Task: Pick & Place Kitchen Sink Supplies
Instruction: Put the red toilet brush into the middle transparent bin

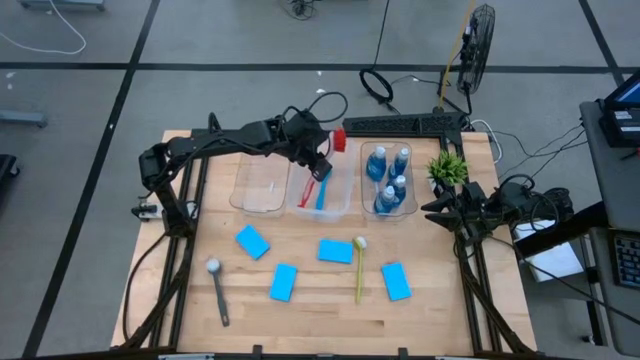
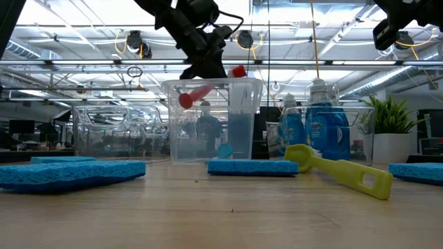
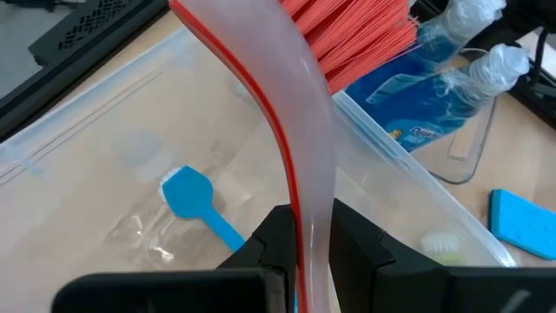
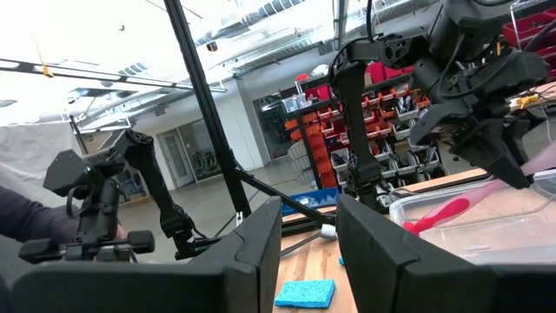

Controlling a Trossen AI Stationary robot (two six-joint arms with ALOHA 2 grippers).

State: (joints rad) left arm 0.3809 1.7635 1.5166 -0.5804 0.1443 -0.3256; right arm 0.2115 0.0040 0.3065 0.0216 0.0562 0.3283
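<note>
My left gripper (image 1: 318,166) hangs over the middle clear bin (image 1: 338,208), shut on the red brush (image 1: 308,192). That brush slants down inside the bin (image 2: 197,95). A blue brush (image 3: 195,202) lies on the same bin's floor. Several blue bottles (image 1: 389,180) stand in the right-hand bin. Several blue sponges (image 1: 252,241) (image 1: 283,282) (image 1: 335,251) lie flat on the table, along with a yellow-green brush (image 1: 359,266) and a grey brush (image 1: 217,291). My right gripper (image 4: 311,248) waits open at the table's right edge (image 1: 462,210). My left gripper pinches the red brush's pale, red-striped handle (image 3: 313,204) between its two fingers (image 3: 271,248), well away from the red bristle head (image 3: 356,35). It comes from above. The brush is tilted, its low end (image 2: 185,100) inside the bin and clear of the floor.
The clear bin on the left (image 1: 258,188) holds nothing that I can see. A small green plant (image 1: 448,168) stands right of the bottle bin. Black equipment and cables (image 1: 400,122) lie along the far edge. Bare wood shows between the sponges near the front.
</note>
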